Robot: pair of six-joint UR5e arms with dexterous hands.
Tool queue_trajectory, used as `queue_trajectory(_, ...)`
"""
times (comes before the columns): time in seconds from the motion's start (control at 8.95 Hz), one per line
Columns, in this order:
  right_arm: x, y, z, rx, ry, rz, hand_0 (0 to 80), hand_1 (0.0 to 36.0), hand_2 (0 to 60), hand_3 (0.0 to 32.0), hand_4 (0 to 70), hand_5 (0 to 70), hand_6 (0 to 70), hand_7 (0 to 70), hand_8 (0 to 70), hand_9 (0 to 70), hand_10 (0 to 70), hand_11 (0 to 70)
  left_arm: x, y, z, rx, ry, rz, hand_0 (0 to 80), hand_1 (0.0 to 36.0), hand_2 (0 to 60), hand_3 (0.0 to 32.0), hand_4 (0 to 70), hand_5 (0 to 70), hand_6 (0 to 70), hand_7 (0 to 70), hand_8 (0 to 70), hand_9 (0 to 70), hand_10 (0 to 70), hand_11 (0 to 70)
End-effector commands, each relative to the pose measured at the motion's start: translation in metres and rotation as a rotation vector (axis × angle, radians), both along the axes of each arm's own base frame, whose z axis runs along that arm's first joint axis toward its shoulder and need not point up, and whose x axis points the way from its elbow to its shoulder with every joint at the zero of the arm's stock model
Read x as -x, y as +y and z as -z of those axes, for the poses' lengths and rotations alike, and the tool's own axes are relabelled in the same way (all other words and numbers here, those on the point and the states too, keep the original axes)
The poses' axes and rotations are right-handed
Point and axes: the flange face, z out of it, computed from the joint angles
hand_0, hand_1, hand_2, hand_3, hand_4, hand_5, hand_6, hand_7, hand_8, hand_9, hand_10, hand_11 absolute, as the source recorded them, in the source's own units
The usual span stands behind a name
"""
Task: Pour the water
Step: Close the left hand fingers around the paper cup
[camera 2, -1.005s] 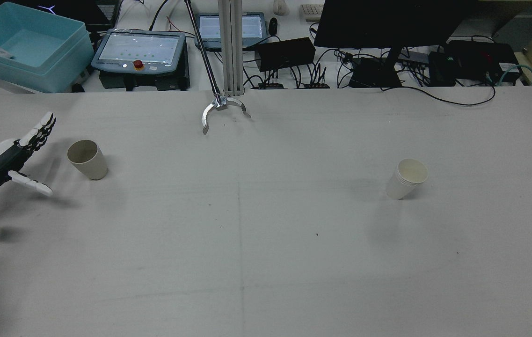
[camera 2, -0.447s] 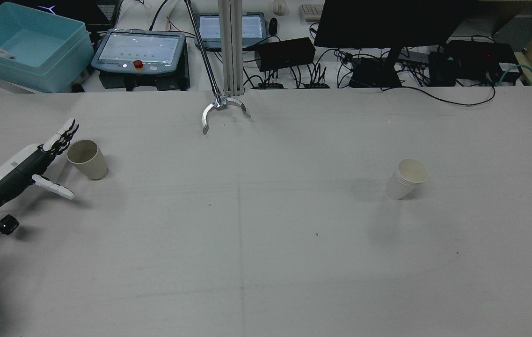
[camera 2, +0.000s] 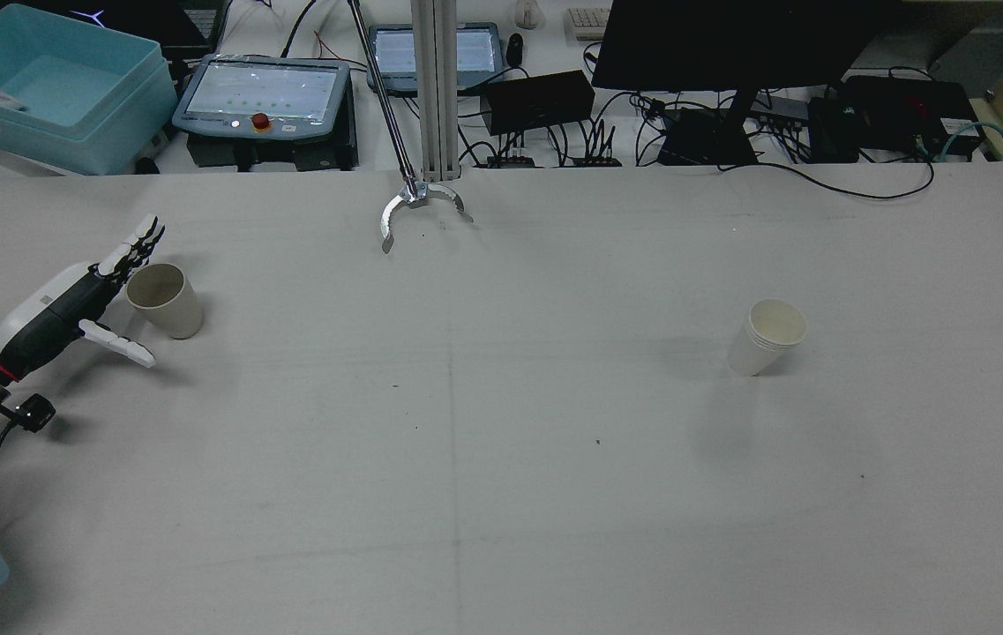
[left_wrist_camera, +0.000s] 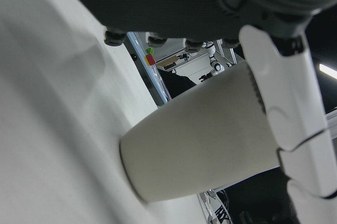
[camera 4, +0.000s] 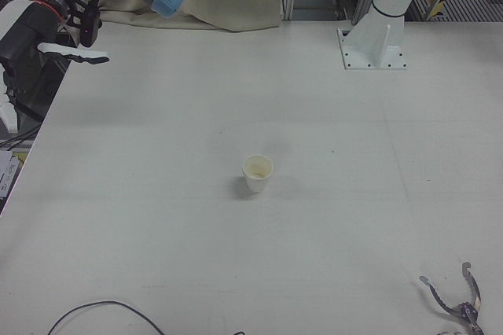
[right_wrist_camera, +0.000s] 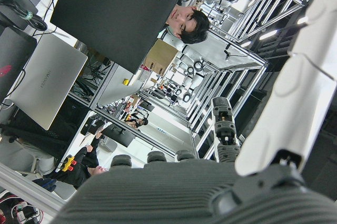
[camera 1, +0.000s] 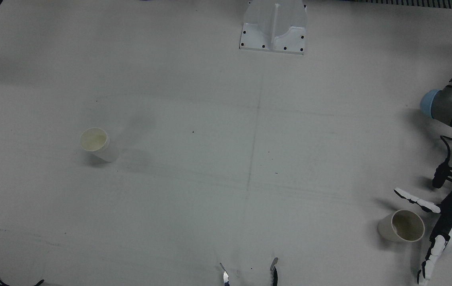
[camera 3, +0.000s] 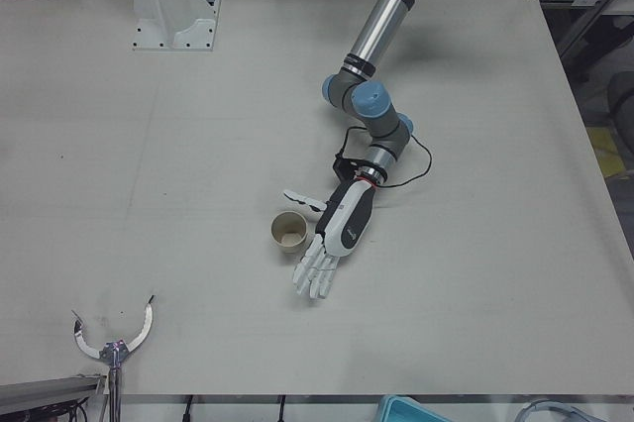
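A beige paper cup (camera 2: 164,300) stands at the table's left in the rear view. It also shows in the front view (camera 1: 402,226), the left-front view (camera 3: 289,232) and the left hand view (left_wrist_camera: 200,140). My left hand (camera 2: 82,304) is open right beside it, fingers stretched behind the cup and thumb in front, and I cannot tell if it touches. A white paper cup (camera 2: 766,338) stands far to the right, alone, and also shows in the right-front view (camera 4: 258,172). My right hand (camera 4: 23,36) is open and empty beyond the table's edge.
A metal claw tool (camera 2: 417,207) is at the table's far edge. Behind it are a teal bin (camera 2: 42,84), a teach pendant (camera 2: 263,93), a monitor and cables. A white pedestal (camera 1: 273,28) stands on my side of the table.
My left hand has edged closer to the beige cup, and its open fingers now flank the cup. Both cups have stayed put.
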Motion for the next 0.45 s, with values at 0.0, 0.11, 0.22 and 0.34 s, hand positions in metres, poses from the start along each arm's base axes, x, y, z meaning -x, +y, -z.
queue_trajectory(0.0, 0.004, -0.002, 0.000, 0.001, 0.000, 0.008, 50.5, 9.6, 0.0, 8.4, 11.3, 7.0, 0.0, 0.0, 0.3, 0.0, 0.0, 0.0, -0.013, 0.001, 0.008, -0.014, 0.026, -0.015, 52.5, 17.3, 4.3, 15.6, 1.6, 0.3, 0.0, 3.8, 0.0, 0.0, 1.2, 4.2)
queue_trajectory(0.11, 0.004, -0.002, 0.000, 0.001, 0.000, 0.007, 50.6, 9.7, 0.0, 8.6, 11.3, 7.1, 0.0, 0.0, 0.2, 0.0, 0.0, 0.0, -0.019, 0.003, 0.010, -0.015, 0.030, -0.025, 53.2, 18.0, 3.8, 15.0, 1.9, 2.1, 0.0, 4.5, 0.0, 0.0, 1.3, 4.4)
queue_trajectory(0.22, 0.004, -0.002, 0.000, 0.001, 0.000, 0.008, 50.7, 9.7, 0.0, 8.4, 11.3, 7.1, 0.0, 0.0, 0.3, 0.0, 0.0, 0.0, -0.023, 0.001, 0.016, -0.021, 0.038, -0.027, 53.5, 18.1, 3.7, 14.2, 2.1, 3.5, 0.0, 4.7, 0.0, 0.0, 1.5, 4.6)
queue_trajectory(0.34, 0.004, -0.002, 0.000, 0.001, 0.000, 0.008, 50.6, 9.7, 0.0, 8.6, 11.3, 7.2, 0.0, 0.0, 0.3, 0.0, 0.0, 0.0, -0.026, -0.001, 0.020, -0.023, 0.041, -0.027, 53.1, 17.7, 3.8, 13.6, 2.6, 4.4, 0.0, 4.9, 0.0, 0.0, 1.6, 4.8)
